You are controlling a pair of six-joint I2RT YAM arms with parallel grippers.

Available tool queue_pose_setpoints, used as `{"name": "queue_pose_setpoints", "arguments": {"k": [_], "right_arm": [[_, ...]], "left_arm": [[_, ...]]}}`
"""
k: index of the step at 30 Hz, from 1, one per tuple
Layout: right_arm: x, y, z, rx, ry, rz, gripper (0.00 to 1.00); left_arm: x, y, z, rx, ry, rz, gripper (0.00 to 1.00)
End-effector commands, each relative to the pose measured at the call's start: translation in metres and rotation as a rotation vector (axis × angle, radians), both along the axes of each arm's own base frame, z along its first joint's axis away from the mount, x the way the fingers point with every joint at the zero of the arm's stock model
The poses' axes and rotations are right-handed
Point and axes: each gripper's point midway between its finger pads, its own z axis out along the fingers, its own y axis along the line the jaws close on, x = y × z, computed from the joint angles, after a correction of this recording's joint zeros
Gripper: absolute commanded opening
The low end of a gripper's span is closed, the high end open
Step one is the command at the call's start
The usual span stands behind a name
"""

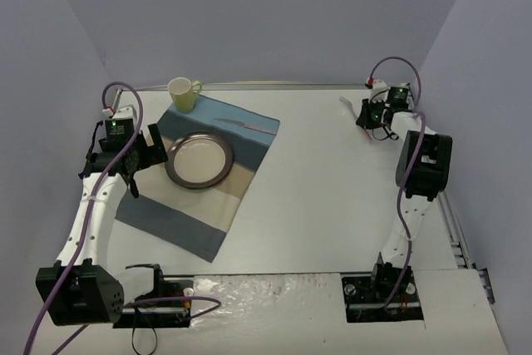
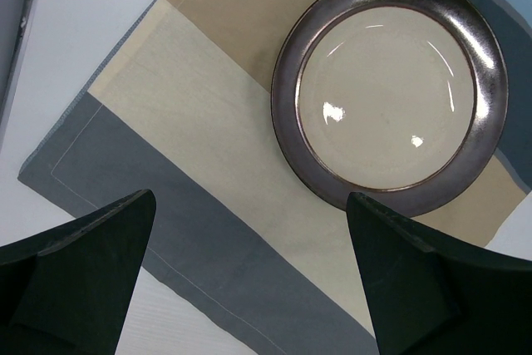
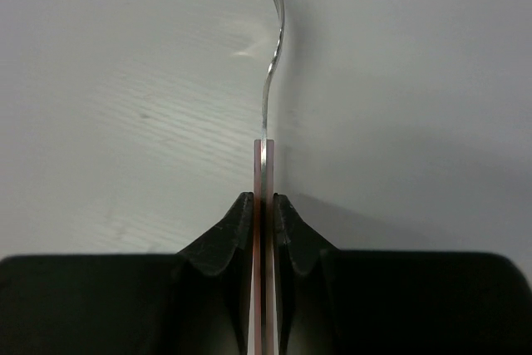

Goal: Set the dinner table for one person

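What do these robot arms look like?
The left arm and right arm have white links, boxy black joints, a looping purple cable and a green light near the wrist. The left gripper and right gripper have dark wedge-shaped fingers.

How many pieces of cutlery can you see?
2. One slim silver utensil lies on the far edge of the blue-and-beige striped cloth placemat; one pink-handled metal utensil is pinched in the right gripper. The arms could hide more.

White arms (image 1: 91, 205) — seemingly purple cables (image 1: 401, 205)
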Motion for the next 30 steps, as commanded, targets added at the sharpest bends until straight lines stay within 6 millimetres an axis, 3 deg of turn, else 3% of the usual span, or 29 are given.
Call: {"name": "queue_pose_setpoints", "arguments": {"k": [1,5,9,13,16,21,26,30], "right_arm": [[-0.017,0.102,0.111,0.147,-0.144,0.095,0.0],[-0.056,0.165,0.108,0.292,-0.073,0.122,0.0],[-0.118,0.234,0.093,0.416,0.023,0.22,0.0],[-0.172,0.266,0.082,0.476,0.106,0.294,0.0],[-0.217,0.278,0.06,0.519,0.202,0.338,0.0],[-0.253,0.268,0.026,0.524,0.313,0.299,0.0],[-0.27,0.263,0.001,0.516,0.408,0.28,0.0],[-0.267,0.251,-0.011,0.469,0.413,0.233,0.02]], "left_arm": [[0.005,-0.003,0.03,-0.017,-0.118,-0.012,0.97],[0.005,-0.009,0.034,-0.036,-0.141,-0.039,0.97],[0.005,-0.013,0.037,-0.044,-0.157,-0.055,0.97],[0.005,-0.015,0.039,-0.047,-0.167,-0.064,0.97],[0.006,-0.015,0.038,-0.043,-0.165,-0.067,0.97],[0.007,-0.017,0.036,-0.055,-0.159,-0.075,0.97],[0.007,-0.018,0.034,-0.057,-0.151,-0.076,0.97],[0.007,-0.018,0.032,-0.056,-0.146,-0.076,0.97]]}}
